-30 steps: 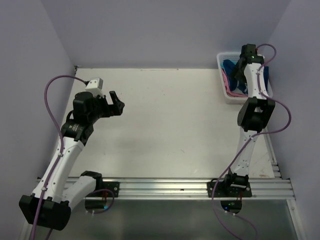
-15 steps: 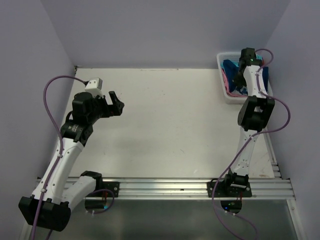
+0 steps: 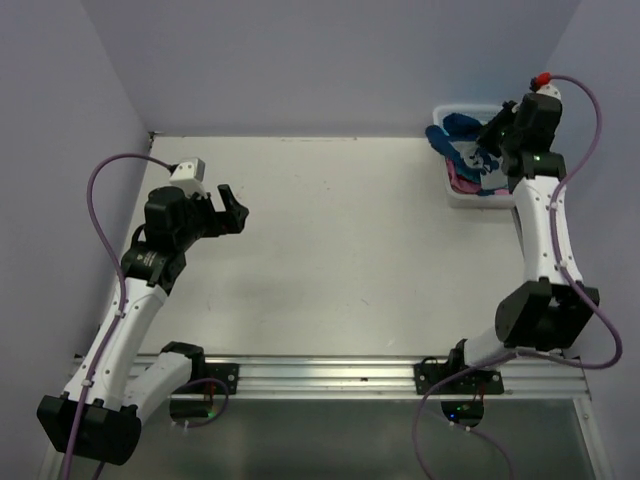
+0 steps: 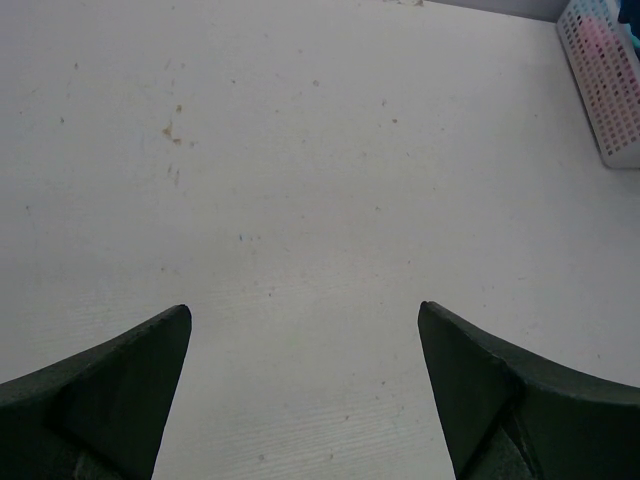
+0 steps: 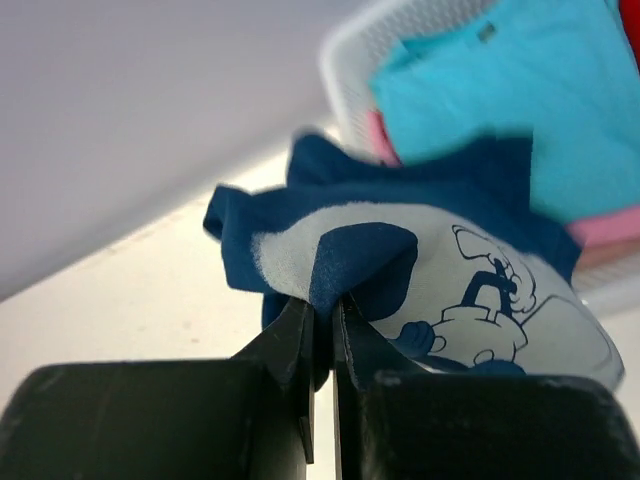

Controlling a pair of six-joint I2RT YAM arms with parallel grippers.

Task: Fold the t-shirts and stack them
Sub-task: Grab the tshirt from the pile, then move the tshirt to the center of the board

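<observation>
While nothing is folded or stacked yet, we judge the task to be at its very first step. On the left, our left fingers [image 3: 232,208] hang spread wide above the table [image 3: 340,230] and hold nothing. Across the middle, we see no tee lying on the table, flat or folded.

At the far right corner, our right fingers [image 5: 290,350] are pinched tight on a fold of the navy tee [image 5: 260,215], right at the edge of its pale print. That tee is partly raised out of the basket [image 3: 470,200], with some navy cloth spilling over the left rim. The turquoise tee [image 5: 500,90] and pink tee [image 5: 605,230] lie in the basket beneath it. Everything remains: we must carry each tee out, spread it, fold it and stack it.
</observation>
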